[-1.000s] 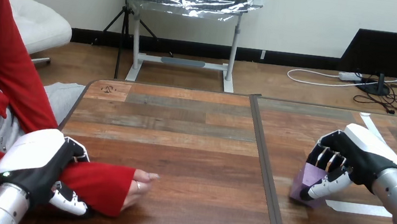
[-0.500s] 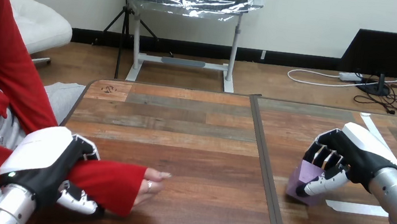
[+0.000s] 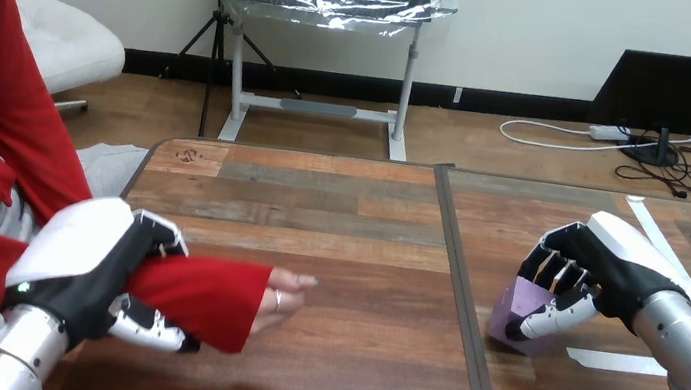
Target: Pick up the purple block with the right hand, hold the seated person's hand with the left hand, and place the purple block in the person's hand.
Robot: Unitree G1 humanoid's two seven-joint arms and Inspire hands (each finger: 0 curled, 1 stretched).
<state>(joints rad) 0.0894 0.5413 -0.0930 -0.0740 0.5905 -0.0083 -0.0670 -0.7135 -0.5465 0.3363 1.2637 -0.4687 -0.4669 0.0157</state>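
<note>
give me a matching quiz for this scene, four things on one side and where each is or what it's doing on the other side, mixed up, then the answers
1. left hand
2. right hand
3. purple block
4. person's hand

a. between fingers and thumb, right of the table's seam
b. curled round the block
c. left of the seam, fingertips pointing to the view's right
d. curled round the person's forearm

Pairs: 1-d, 2-b, 3-a, 4-c
</note>
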